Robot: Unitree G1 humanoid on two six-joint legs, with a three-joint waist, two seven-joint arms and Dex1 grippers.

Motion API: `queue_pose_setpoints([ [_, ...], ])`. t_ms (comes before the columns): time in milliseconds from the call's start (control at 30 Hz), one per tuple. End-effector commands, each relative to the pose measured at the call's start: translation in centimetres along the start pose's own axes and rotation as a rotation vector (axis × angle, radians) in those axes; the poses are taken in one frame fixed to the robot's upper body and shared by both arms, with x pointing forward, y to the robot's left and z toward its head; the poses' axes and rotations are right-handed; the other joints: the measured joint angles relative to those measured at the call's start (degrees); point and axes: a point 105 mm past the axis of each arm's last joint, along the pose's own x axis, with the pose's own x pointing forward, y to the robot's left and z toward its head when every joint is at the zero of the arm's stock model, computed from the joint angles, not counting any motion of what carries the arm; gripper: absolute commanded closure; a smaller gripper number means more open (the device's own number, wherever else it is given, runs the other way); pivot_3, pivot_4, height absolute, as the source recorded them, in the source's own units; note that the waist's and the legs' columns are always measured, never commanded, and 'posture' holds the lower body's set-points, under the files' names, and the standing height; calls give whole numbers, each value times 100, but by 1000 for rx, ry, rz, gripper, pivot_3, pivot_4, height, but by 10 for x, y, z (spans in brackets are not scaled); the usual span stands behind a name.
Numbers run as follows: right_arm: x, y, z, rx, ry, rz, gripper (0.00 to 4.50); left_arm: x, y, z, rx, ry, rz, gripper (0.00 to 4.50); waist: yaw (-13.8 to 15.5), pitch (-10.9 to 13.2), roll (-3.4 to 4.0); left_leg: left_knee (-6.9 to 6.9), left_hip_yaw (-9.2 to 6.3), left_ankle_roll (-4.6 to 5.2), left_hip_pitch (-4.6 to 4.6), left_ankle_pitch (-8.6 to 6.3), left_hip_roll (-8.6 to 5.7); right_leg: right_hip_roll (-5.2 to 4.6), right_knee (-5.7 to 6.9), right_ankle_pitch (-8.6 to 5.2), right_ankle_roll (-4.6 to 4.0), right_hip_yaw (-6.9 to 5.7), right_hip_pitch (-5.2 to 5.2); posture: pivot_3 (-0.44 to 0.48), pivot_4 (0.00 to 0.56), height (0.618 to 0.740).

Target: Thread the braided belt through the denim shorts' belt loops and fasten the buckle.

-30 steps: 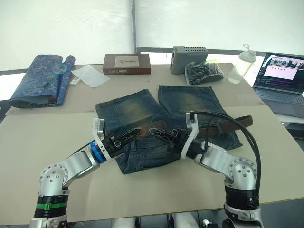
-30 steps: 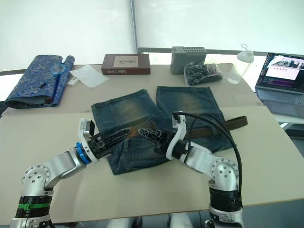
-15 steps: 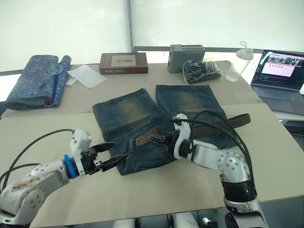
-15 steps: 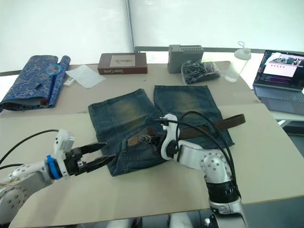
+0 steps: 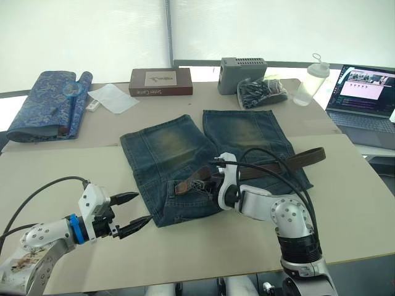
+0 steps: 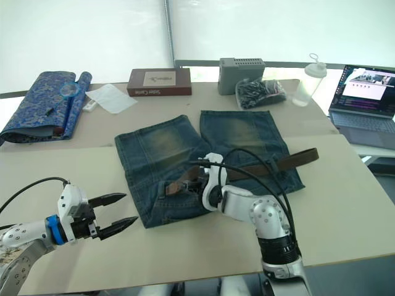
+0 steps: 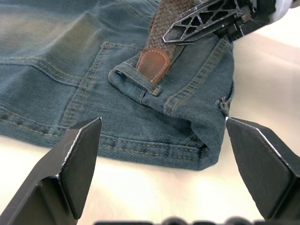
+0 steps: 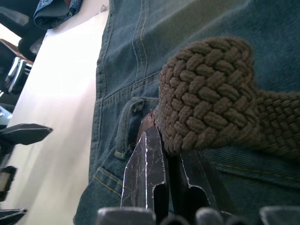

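belt (image 5: pixel 281 163): one brown braided strap lay across the shorts' waist; its leather tip (image 7: pixel 152 63) sat at a loop, its far end ran off the shorts' right edge onto the table.
shorts (image 5: pixel 166 148): one pair, spread flat mid-table with the legs pointing away from the robot and the waistband nearest it, probably so the loops faced the arms.
loop (image 7: pixel 136 82): one could be made out clearly, right under the belt tip; others could not be counted.
buckle: could not be made out.
right gripper (image 6: pixel 194 179): over the shorts' waist, fingers nearly closed and pinching the belt just behind its tip, the braid bunched into a hump above them; judged to be feeding the tip along the waistband.
left gripper (image 5: pixel 131 213): just off the shorts' near left corner, above bare table, fingers spread wide and holding nothing; probably waiting to take the tip.
table (image 5: pixel 358 203): one, beige, under the shorts.
beyond the shorts, at the far edge: one fabric roll (image 5: pixel 49 105), one paper sheet (image 5: pixel 113 97), one brown box (image 5: pixel 160 81), one grey box (image 5: pixel 244 66), one bag of dark items (image 5: pixel 262 92), one bottle (image 5: pixel 308 80).
laptop (image 5: pixel 364 98): one, open, far right of the shorts.
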Motion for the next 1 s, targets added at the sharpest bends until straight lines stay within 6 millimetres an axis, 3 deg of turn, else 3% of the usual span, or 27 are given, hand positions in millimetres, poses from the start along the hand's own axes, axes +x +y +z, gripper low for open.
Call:
queue_pose_setpoints([
  [33,10,3,-10,72,38,47,4500,3,4,0,-43,-22,23,85,-12,0,0,0,0,0,2,0,0,1,2,0,0,0,0,0,150,740],
  [200,23,10,-8,218,27,109,4500,5,5,-6,-125,-24,28,85,-35,-1,0,-1,0,0,3,0,4,7,6,0,-1,0,-1,0,150,740],
  [300,30,7,-11,205,49,88,4500,6,6,-9,-193,-32,47,85,-39,-2,0,0,-1,0,4,0,4,6,7,1,-2,0,-2,0,150,740],
  [467,41,8,-25,166,118,100,4500,16,8,-8,-443,-119,75,85,-66,-7,-5,-1,-1,0,26,0,5,7,7,1,-2,-1,20,0,150,740],
  [633,44,18,-21,262,117,197,4500,30,13,-5,-734,-218,104,85,-143,-13,-15,-7,-8,-2,87,-2,22,18,-2,-10,11,-9,85,0,150,740],
  [733,46,26,-17,308,120,243,4500,34,14,-8,-878,-241,117,867,-183,-14,-17,-9,-7,-14,92,-9,34,33,4,-6,-2,-4,84,0,150,740],
  [833,46,32,-18,316,138,273,4500,37,20,-8,-969,-276,154,2269,-177,-15,-18,-9,-7,-28,91,-18,50,50,5,-1,-20,-3,81,0,150,740],
  [1000,45,32,-21,302,162,279,4500,39,22,-11,-1039,-273,174,2269,-174,-15,-18,-9,-6,-30,87,-19,55,54,4,-2,-27,-1,76,0,150,740],
])
